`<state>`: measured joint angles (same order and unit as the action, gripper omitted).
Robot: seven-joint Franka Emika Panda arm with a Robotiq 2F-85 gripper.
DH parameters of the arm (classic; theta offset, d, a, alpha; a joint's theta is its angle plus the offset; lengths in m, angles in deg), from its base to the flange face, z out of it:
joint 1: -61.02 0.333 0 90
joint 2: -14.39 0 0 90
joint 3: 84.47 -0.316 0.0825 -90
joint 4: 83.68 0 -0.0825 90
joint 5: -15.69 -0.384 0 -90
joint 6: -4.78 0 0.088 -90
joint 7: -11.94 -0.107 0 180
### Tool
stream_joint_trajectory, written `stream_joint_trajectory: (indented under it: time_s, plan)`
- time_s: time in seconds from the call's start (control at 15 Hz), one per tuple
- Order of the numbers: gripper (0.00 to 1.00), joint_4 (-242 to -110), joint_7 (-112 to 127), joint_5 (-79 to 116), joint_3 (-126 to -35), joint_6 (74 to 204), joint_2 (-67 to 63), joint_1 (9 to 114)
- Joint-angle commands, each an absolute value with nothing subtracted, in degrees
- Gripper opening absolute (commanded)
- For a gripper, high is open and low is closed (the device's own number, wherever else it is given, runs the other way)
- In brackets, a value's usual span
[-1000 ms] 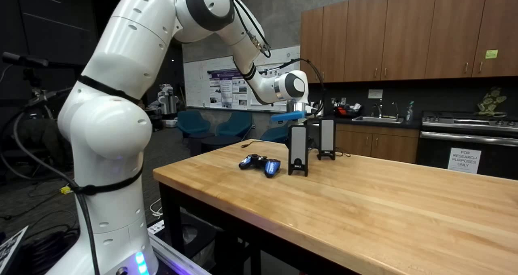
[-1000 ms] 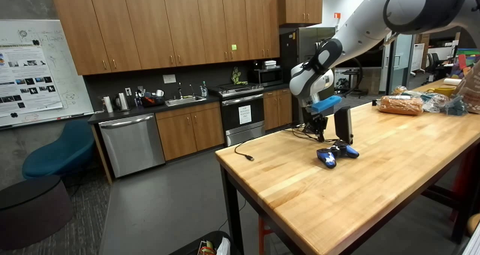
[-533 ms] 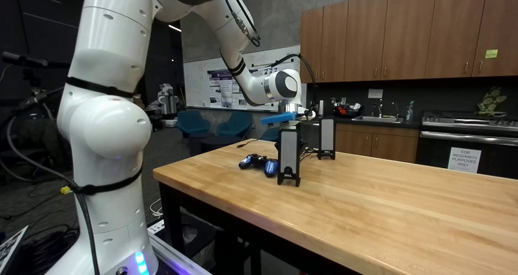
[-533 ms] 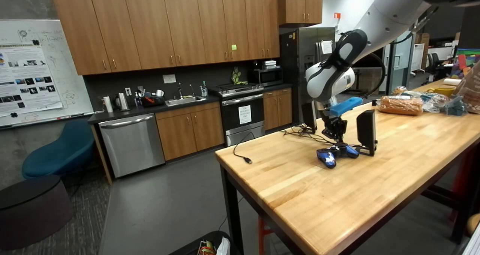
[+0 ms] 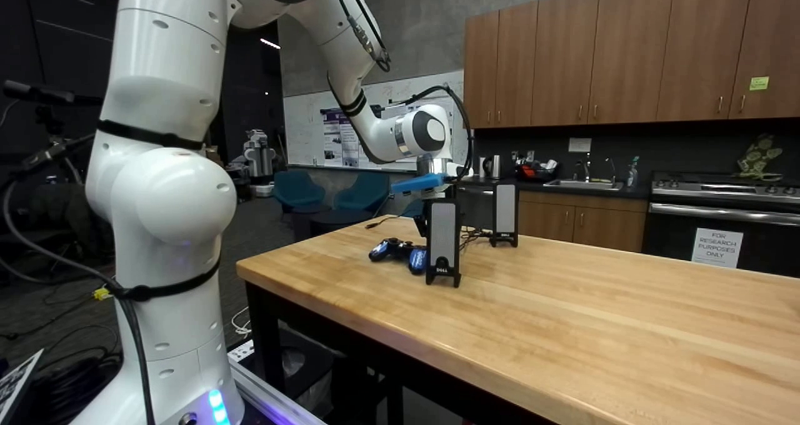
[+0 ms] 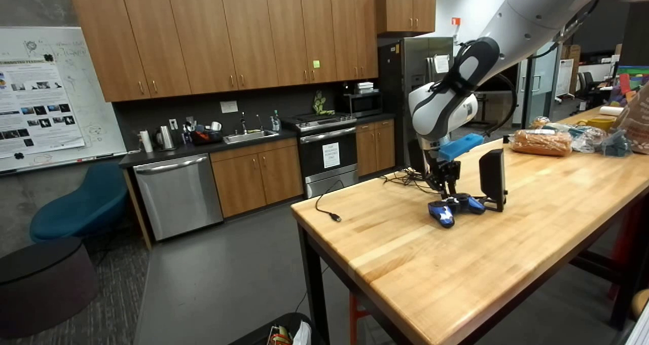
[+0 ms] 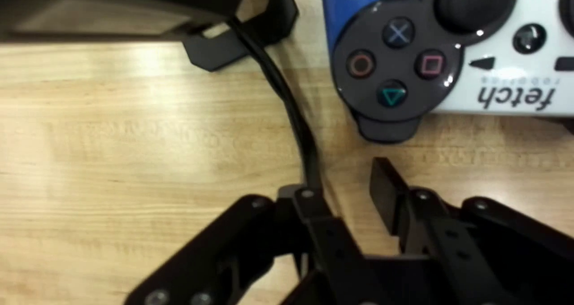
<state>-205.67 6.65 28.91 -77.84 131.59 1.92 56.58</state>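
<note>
In the wrist view, the jaws of the gripper (image 7: 345, 192) were seen moderately parted, nothing visibly held. On the wooden table (image 6: 405, 264), the black cable (image 7: 296, 116) was run from the speaker (image 7: 134, 4) toward the picture-left finger — roughly crosswise to the closing direction — while the controller (image 7: 441, 58) was placed just ahead, to picture-right.

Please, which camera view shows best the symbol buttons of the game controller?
The wrist view: it looks closely onto the four-button cluster, every symbol readable, although the frame cuts off part of the game controller. In both exterior views the controller looks small, and those symbols cannot be read.
</note>
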Motion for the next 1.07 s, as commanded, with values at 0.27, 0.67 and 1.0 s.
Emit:
stream_joint_trajectory:
  time_s: [0.27,0.67,1.0]
  plan:
    - [0.93,-202.68,-0.47,31.21,-78.39,132.34,3.43,60.01]
    - [1.00,-198.06,-3.02,30.55,-79.41,135.22,1.41,61.25]
    - [1.00,-191.23,-3.12,29.67,-80.24,135.69,-2.98,61.76]
